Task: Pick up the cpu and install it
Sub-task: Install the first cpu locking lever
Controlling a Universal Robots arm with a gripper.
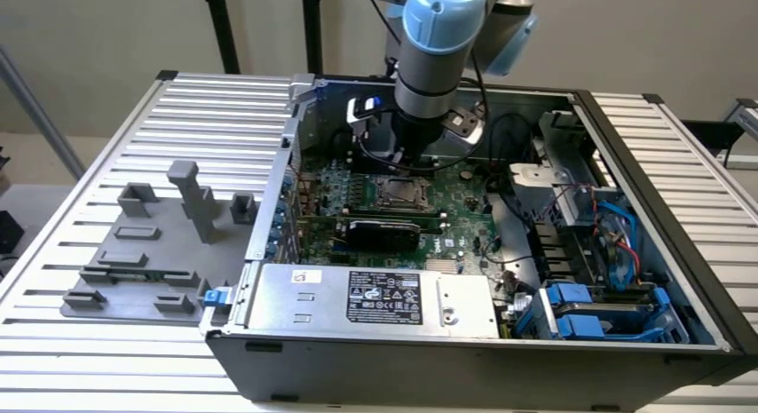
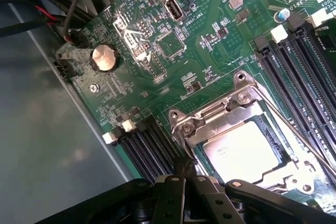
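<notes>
Black fingers (image 2: 181, 174) pinched together (holding nothing), just beside cpu (image 2: 242, 150) seated in socket frame (image 2: 210, 119)

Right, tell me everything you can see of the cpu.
The cpu is a thin square chip with a silver-grey metal top that bears faint print. It lies flat in the motherboard's socket, framed by the metal socket bracket, with dark socket edging along its sides. In the exterior view it shows as a pale square just below the arm. The shut gripper hovers close above the socket's edge, holding nothing.
</notes>
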